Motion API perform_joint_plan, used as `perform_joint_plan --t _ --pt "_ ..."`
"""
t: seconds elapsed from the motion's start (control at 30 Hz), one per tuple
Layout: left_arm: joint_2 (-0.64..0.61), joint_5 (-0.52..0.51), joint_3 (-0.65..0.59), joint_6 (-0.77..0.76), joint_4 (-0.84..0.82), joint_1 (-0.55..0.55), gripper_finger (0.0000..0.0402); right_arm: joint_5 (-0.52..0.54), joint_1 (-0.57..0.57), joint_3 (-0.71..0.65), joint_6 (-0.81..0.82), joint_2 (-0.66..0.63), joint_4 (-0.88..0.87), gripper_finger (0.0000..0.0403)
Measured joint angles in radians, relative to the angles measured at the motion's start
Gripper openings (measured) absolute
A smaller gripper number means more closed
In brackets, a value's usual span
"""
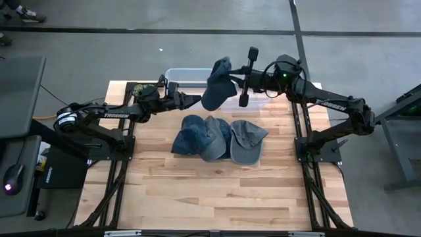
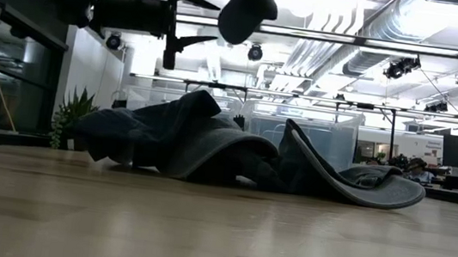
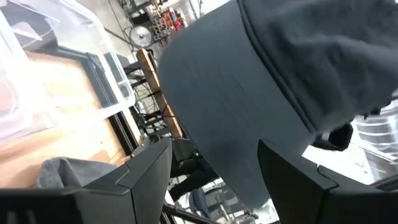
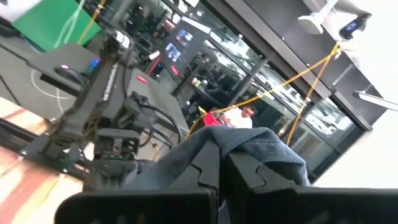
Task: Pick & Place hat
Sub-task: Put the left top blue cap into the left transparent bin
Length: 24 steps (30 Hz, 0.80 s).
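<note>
A: Right gripper [image 1: 231,80], top centre of the high view: fingers [image 4: 249,171] pinched tight on a dark hat [image 1: 219,84], which hangs off the tips, clear of the table [image 1: 197,184].

B: And the left gripper [image 1: 195,100]?

A: Just left of the hat, centre of frame. Fingers [image 3: 149,163] part open, gripping nothing. In the left wrist view the hat's cloth [image 3: 211,106] fills the frame just beyond the tips, opposite the gap. Can't tell if it touches.

B: Which step, then?

A: Looks like mid-carry, poss. a handover or a two-arm steadying. That's a judgement; frames don't settle it.

B: Where's it going?

A: Prob. the clear bin [image 1: 181,74] at the table's far edge, top centre, right behind the hanging hat.

B: Next move?

A: Either the left closes on the brim, or the right swings over the bin & lets go. Needs the cloth clear of the rim first.

B: Other hats?

A: Pile of hats [image 1: 217,138] mid-table, centre of the high view, below both grippers, well apart from the fingers. Low view shows them slumped in a heap [image 2: 235,151], the held hat [image 2: 247,9] high at top centre.
</note>
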Motion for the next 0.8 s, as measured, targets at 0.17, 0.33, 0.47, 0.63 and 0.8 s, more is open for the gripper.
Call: perform_joint_plan --t 0.17,0.33,0.47,0.63,0.8 --pt "0.000 0.007 0.017 -0.001 -0.001 -0.003 0.0236 -0.002 0.000 0.000 -0.001 0.000 0.023 0.0000" --pt "0.042 0.009 0.069 0.011 -0.005 -0.041 0.0236 -0.030 0.000 0.001 0.001 0.012 0.049 0.0000" --pt "0.098 0.055 0.135 0.011 0.004 -0.066 0.0236 -0.026 0.000 0.001 -0.003 0.019 0.051 0.0000" --pt "0.179 0.089 0.208 0.023 -0.002 -0.085 0.0236 0.024 0.000 0.001 -0.034 0.014 0.031 0.0000" --pt "0.217 0.124 0.240 0.034 -0.004 -0.082 0.0236 0.064 -0.007 0.000 -0.052 -0.019 -0.032 0.0000"
